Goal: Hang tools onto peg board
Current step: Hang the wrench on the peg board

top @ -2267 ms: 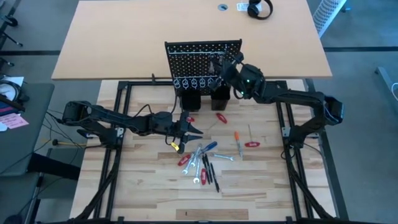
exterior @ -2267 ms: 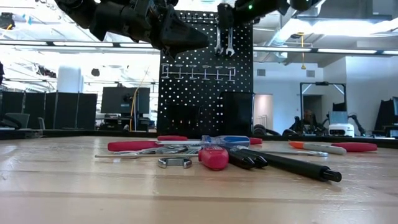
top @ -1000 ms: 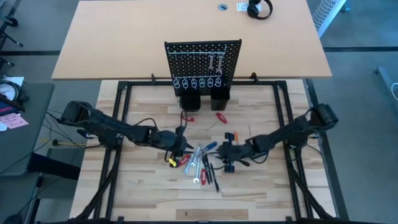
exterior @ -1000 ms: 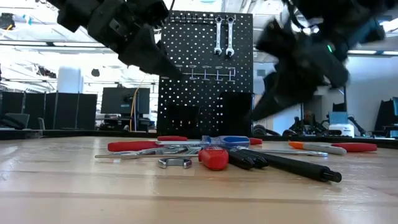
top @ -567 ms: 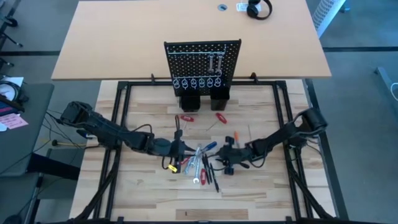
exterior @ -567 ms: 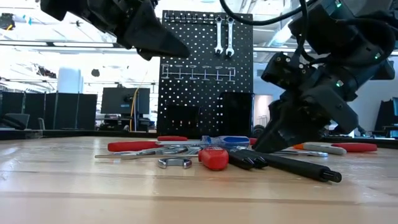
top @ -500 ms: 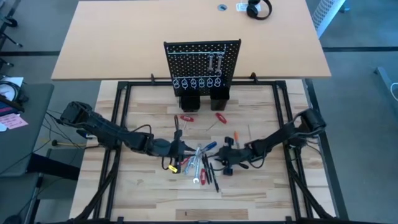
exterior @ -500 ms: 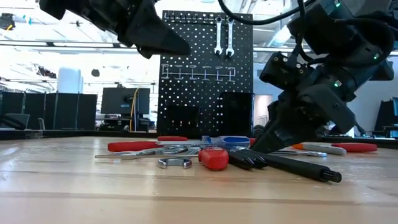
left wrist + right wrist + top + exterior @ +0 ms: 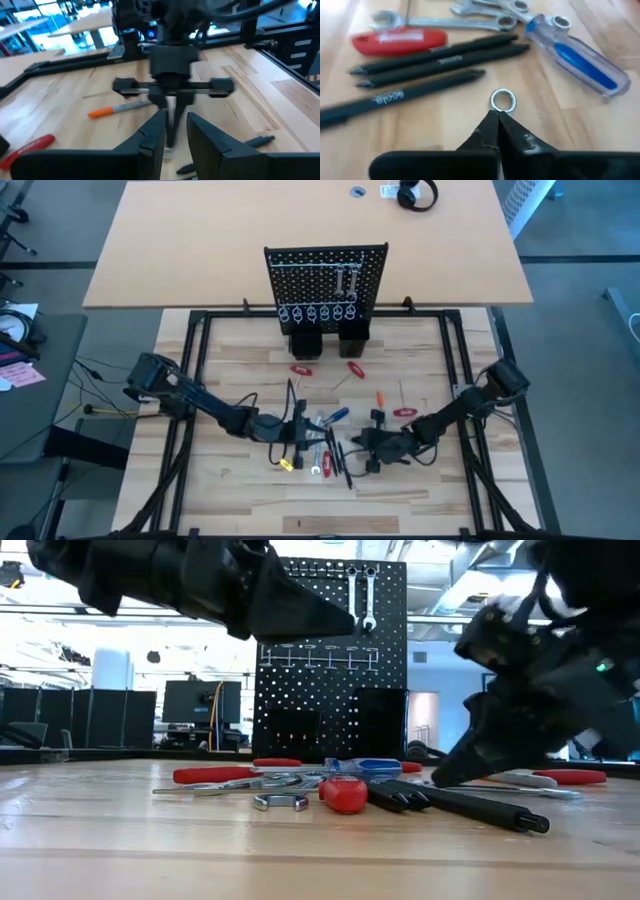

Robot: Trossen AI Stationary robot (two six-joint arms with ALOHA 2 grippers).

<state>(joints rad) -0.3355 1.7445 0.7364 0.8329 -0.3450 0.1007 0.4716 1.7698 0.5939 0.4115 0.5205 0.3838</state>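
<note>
One camera looks straight down on the whole table (image 9: pixel 240 490); another sits at tabletop height, facing the peg board (image 9: pixel 330 660). The right wrist camera looks closely past its own fingers at the tool pile (image 9: pixel 322 442), the left one across the table at the right gripper.

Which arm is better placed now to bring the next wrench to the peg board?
The right arm. The right tool is down at the table, fingers apparently closed on a wrench whose ring end sticks out. The left tool hangs open above the table, holding nothing.
</note>
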